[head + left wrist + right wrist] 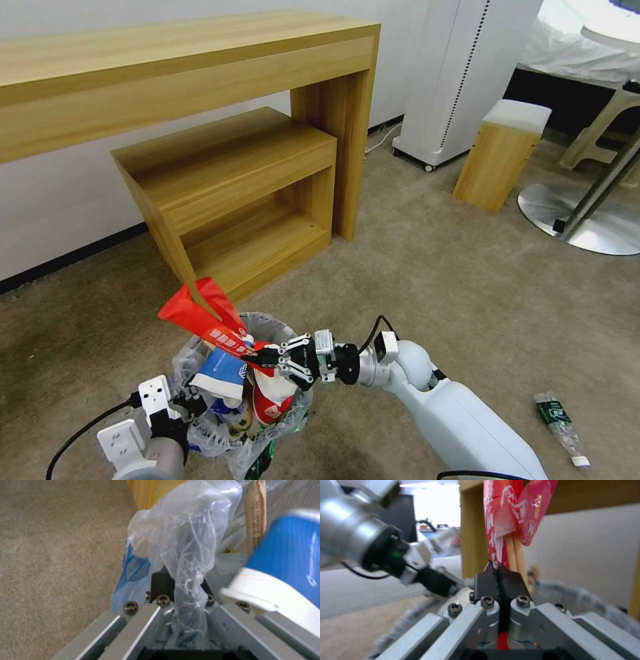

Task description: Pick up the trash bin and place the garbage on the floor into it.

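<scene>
A: Trash bin (pixel 267 333) status?
B: On the floor (pixel 433 280) at 6 o'clock, stuffed. Left hand (pixel 190 403) clamped on its liner (pixel 186 562), probably steadying it.
A: Right?
B: Right hand (pixel 270 357) closed on red snack packet (pixel 200 317) over the rim. Plastic bottle (pixel 561 425) lies loose at 4 o'clock.

Red packet (pixel 200 319) — blue-white cup (pixel 222 373)
</scene>
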Controlling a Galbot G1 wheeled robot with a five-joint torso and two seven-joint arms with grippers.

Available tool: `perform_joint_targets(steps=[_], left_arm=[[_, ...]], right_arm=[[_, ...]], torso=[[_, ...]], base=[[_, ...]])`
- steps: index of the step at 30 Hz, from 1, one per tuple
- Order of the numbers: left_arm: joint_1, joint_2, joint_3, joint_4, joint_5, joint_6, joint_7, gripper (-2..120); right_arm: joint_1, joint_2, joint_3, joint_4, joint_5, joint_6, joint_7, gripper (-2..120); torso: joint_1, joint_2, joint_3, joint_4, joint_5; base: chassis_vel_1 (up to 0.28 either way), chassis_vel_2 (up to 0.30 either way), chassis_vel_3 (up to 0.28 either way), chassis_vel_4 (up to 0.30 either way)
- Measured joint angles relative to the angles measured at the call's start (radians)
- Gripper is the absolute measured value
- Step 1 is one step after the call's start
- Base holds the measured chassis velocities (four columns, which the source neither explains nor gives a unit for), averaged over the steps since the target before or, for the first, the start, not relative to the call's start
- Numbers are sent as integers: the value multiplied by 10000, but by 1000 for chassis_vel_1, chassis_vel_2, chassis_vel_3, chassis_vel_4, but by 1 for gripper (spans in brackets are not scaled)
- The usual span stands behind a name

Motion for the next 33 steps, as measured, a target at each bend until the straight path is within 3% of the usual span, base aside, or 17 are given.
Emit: perform_joint_targets(steps=[8,10,14,15,27,30,32,33], left_arm=[[0,0,0,0,0,0,0,0],[0,0,0,0,0,0,0,0],[0,0,0,0,0,0,0,0],[0,0,0,0,0,1,0,0],[0,0,0,0,0,0,0,0],[0,0,0,0,0,0,0,0],[0,0,0,0,0,0,0,0],[0,0,0,0,0,0,0,0]], right_arm=[[-39,250,-231,-287,122,-4,315,0],[-46,182,-220,-174,162,-21,324,12],[-101,65,-145,-35,146,-74,205,22],[-137,-33,-101,27,87,-98,122,30],[-216,-294,443,526,198,-63,42,68],[-224,-267,1019,792,601,-27,363,78],[-249,-256,1923,1124,1286,116,1849,90],[-249,-256,1923,1124,1286,116,1849,90]], torso=[[0,-1,0,2,1],[0,-1,0,2,1],[0,-1,0,2,1],[0,-1,0,1,1],[0,-1,0,2,2],[0,-2,0,2,1],[0,-2,0,2,2],[0,-2,0,2,2]], base=[[0,0,0,0],[0,0,0,0],[0,0,0,0],[0,0,0,0],[0,0,0,0],[0,0,0,0],[0,0,0,0],[0,0,0,0]])
